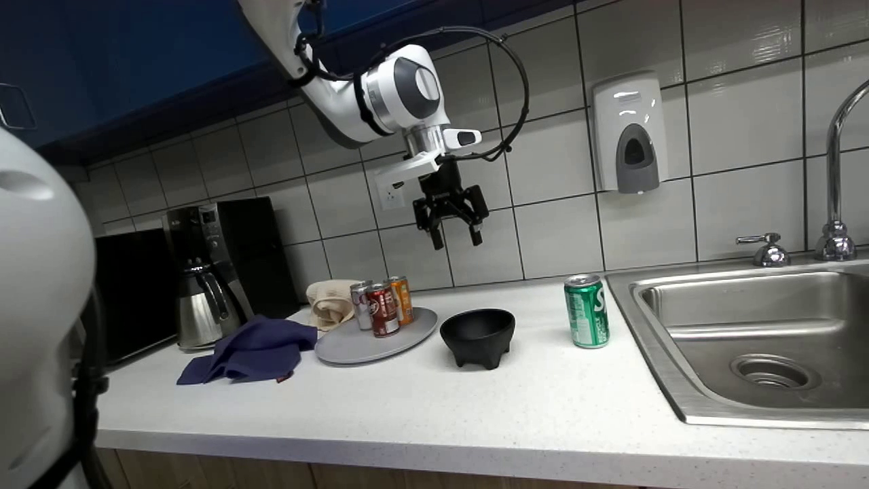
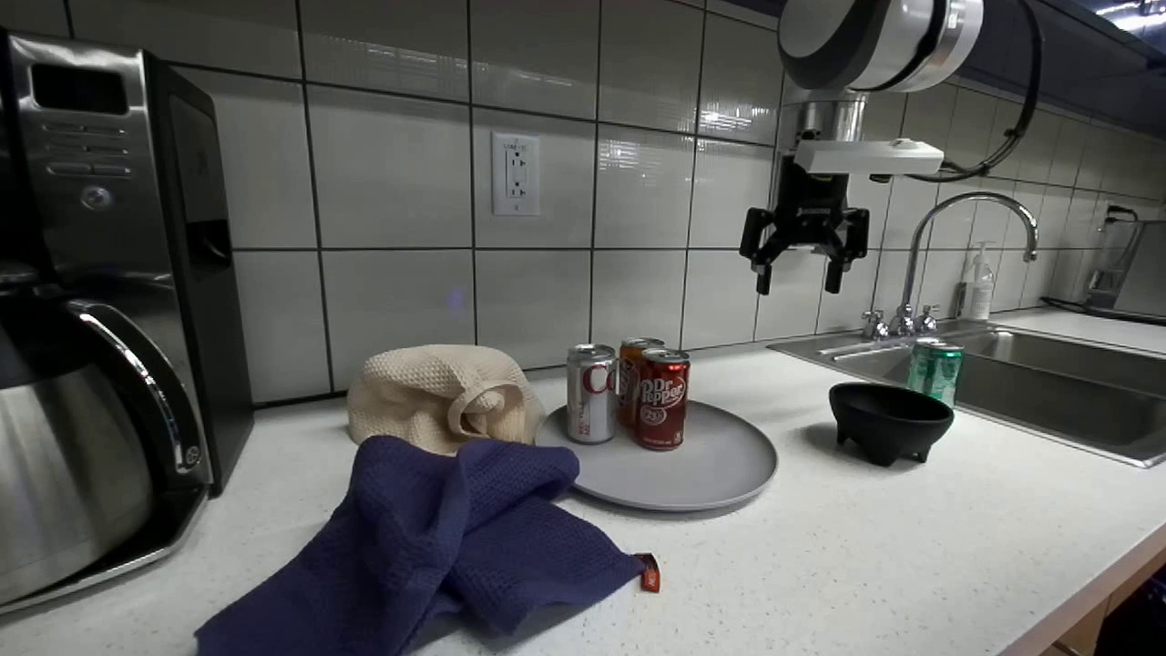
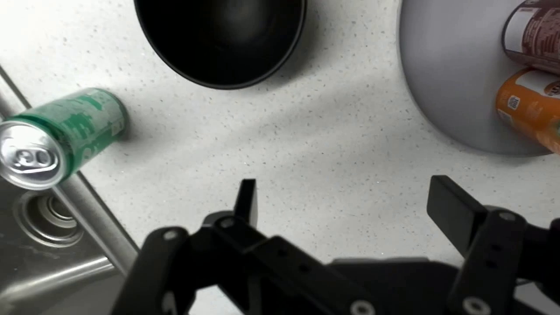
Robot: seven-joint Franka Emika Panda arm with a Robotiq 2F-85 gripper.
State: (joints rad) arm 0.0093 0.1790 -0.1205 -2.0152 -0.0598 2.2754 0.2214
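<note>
Three cans (image 1: pixel 383 311) on plate (image 1: pixel 360 350), bowl (image 1: pixel 477 336) between plate and lone can (image 1: pixel 587 312), sink (image 1: pixel 781 415) alongside

In an exterior view, the arm (image 1: pixel 339 102) slants down from the upper left of the bowl (image 1: pixel 477 337). Its wrist (image 1: pixel 404 88) bends so that the end effector (image 1: pixel 457 240) points downward. In both exterior views the end effector hangs well above the bowl and somewhat to its left. The fingers (image 3: pixel 455 214) are spread wide: in the wrist view, one sits below the bowl, the other below and to its right.
</note>
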